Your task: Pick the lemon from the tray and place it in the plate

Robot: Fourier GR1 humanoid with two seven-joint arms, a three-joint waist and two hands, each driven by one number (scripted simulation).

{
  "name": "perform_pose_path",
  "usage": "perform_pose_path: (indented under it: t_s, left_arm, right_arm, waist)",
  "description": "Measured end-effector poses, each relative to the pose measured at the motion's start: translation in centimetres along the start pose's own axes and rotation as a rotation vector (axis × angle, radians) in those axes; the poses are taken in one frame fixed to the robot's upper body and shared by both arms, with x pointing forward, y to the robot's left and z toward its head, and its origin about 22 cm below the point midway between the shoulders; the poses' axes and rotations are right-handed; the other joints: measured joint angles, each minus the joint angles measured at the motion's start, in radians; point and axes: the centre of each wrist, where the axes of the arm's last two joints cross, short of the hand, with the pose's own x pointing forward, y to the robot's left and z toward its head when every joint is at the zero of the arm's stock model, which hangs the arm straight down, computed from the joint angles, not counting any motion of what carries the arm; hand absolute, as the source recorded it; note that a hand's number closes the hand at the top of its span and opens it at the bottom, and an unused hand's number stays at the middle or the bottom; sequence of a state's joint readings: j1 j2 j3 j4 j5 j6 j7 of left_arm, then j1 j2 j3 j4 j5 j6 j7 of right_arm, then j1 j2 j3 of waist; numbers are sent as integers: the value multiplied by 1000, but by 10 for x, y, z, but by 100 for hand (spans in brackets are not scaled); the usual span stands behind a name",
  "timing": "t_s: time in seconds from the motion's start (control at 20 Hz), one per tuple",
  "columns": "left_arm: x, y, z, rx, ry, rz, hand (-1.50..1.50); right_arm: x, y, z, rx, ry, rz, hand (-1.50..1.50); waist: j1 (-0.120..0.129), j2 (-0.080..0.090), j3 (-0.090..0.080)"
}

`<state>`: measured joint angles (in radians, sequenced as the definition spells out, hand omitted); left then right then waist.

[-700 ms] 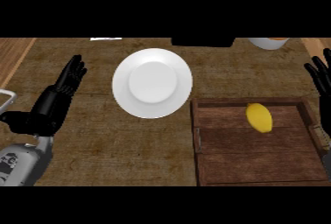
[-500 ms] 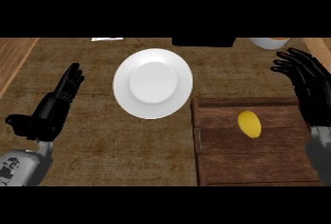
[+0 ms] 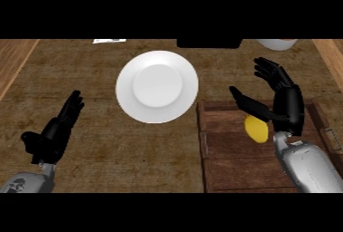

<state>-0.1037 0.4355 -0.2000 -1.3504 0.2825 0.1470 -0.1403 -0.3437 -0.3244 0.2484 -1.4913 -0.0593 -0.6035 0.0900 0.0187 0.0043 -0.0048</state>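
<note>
Head view, looking steeply down on the counter, a dark wood-grained top with a paler wooden strip along its left side. Plate: white, round, standing on the counter left of centre, its lower right edge just beside the tray's upper left corner; whether the two touch cannot be told. Tray: brown wood, slatted floor, raised rim, occupying the lower right of the view. Lemon: yellow, lying inside the tray in its upper half, about midway across the tray, apart from the plate. Right hand: black, placed over the tray's upper right part, fingers straight and spread, pointing toward the counter's far side, thumb stretched out to the left; the hand is apart and encloses nothing. Its thumb base and wrist overlap the lemon's upper right edge in this view; the hand appears to be above the fruit, but contact cannot be confirmed from this angle. Right forearm: grey, entering from the lower edge across the tray's right side. Left hand: black, at the lower left over the counter, fingers straight and pointing up, thumb out to the left, at rest and well apart from plate and tray. Left forearm: grey, at the lower left corner. Along the far side: a black object beyond the plate, cut off by the view; a white vessel to its right, only partly shown; a pale slip to the left.
</note>
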Motion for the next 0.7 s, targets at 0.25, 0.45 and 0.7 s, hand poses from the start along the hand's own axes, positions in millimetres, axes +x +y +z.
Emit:
perform_pose_path:
  t_s: [0.25,0.45,0.7]
  left_arm:
    - [-13,1,6,20,16,4,0]
    - [-20,2,5,31,25,4,0]
    - [-21,7,6,33,32,4,0]
  right_arm:
    - [-6,17,31,-43,-48,84,-150]
    - [3,5,52,-96,-51,157,-150]
    - [21,-24,55,-62,36,332,-150]
  waist:
    - [-16,-5,3]
    - [-26,-7,3]
    - [-33,-10,2]
